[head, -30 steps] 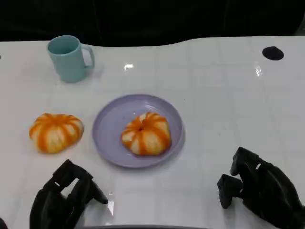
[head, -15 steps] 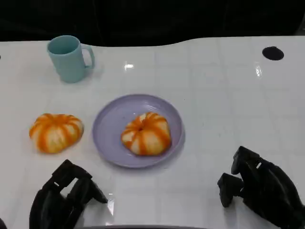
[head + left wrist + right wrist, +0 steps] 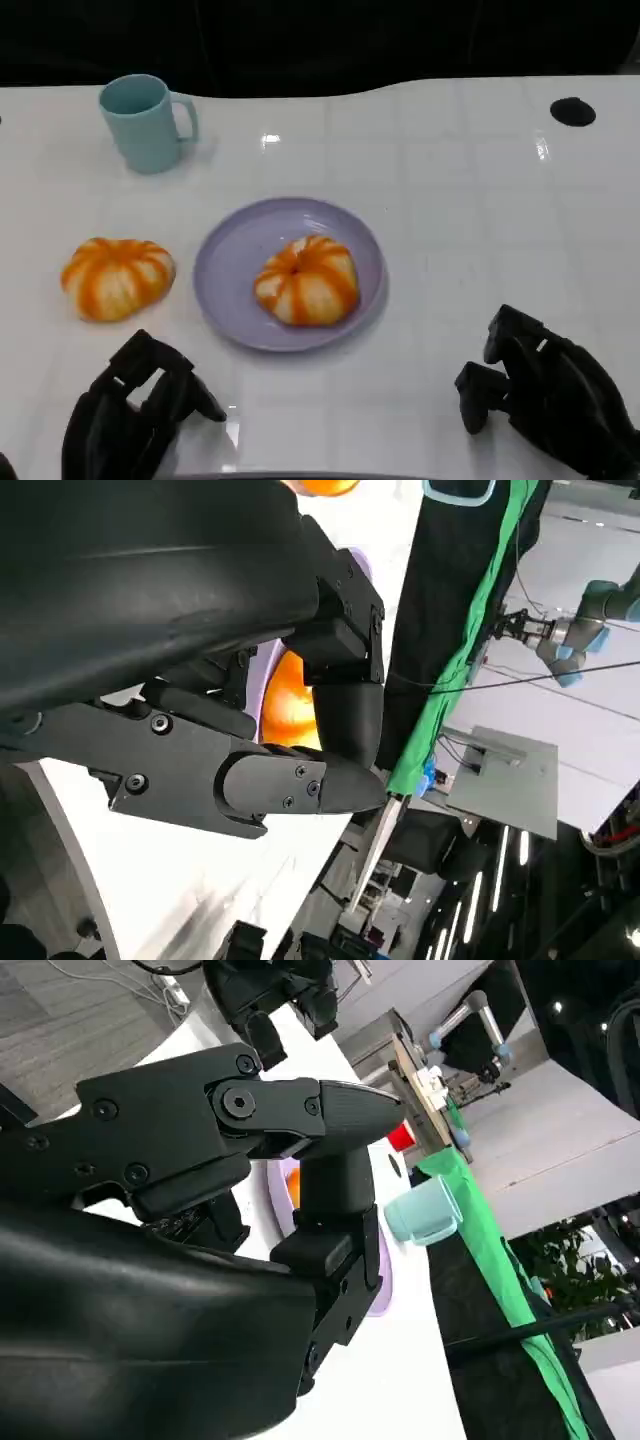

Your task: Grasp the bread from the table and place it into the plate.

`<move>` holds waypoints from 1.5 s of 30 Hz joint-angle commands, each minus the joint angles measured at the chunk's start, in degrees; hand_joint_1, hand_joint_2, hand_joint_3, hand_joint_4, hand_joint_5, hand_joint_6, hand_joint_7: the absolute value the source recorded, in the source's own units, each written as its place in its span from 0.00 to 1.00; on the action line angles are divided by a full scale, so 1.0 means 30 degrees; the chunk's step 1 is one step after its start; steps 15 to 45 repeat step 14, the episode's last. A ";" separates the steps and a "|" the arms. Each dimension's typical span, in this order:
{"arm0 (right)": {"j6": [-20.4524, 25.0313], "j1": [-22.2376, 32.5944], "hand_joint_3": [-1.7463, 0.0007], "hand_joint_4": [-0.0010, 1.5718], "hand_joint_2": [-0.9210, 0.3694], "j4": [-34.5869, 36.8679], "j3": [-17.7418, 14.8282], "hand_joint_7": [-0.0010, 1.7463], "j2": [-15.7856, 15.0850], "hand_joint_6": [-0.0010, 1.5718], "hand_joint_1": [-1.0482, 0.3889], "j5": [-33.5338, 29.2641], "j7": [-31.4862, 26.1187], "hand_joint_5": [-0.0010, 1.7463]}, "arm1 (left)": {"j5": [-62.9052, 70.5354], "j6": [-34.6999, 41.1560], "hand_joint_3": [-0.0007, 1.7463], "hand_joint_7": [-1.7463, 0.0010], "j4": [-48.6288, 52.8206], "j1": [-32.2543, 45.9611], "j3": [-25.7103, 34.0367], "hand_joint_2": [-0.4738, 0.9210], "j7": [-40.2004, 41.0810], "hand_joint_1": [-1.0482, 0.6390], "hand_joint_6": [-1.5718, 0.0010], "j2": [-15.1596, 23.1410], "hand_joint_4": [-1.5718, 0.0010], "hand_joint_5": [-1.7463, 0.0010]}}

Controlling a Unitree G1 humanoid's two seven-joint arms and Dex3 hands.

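Bread point(image 3: 117, 277) on the white table point(image 3: 470, 200), left of the lavender plate point(image 3: 232, 250), apart from its rim; looked soft, light and springy, its glazed orange-striped dome likely a little slick. Best taken from above across its widest part, pressed gently to avoid squashing. Left hand point(image 3: 135, 410) low at the near edge, just short of that bread, holding nothing, fingers closed together. Teal mug point(image 3: 147, 122) far back on the left. Second bread point(image 3: 306, 279) already inside the plate, right of centre. Right hand point(image 3: 545, 395) near the front right, well apart from the plate, empty; fingers curled, spread hard to judge.
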 commanded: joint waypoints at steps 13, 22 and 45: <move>-0.0075 0.0047 0.78 0.54 0.00 -0.0270 -0.0238 1.00 -0.0264 0.40 0.39 0.0051 -0.0104 1.00 | -0.0073 0.0141 0.14 0.14 -0.0045 -0.0022 0.0035 1.00 -0.0017 0.30 0.67 0.0208 0.61 0.00; -0.0144 0.0031 0.78 0.54 0.00 -0.0229 -0.0233 1.00 -0.0295 0.40 0.39 0.0033 -0.0029 1.00 | -0.0006 0.0034 0.14 0.14 -0.0050 0.0000 0.0011 1.00 -0.0011 0.30 0.67 0.0208 0.61 0.00; -0.0144 0.0031 0.78 0.54 0.00 -0.0229 -0.0233 1.00 -0.0295 0.40 0.39 0.0033 -0.0029 1.00 | -0.0006 0.0034 0.14 0.14 -0.0050 0.0000 0.0011 1.00 -0.0011 0.30 0.67 0.0208 0.61 0.00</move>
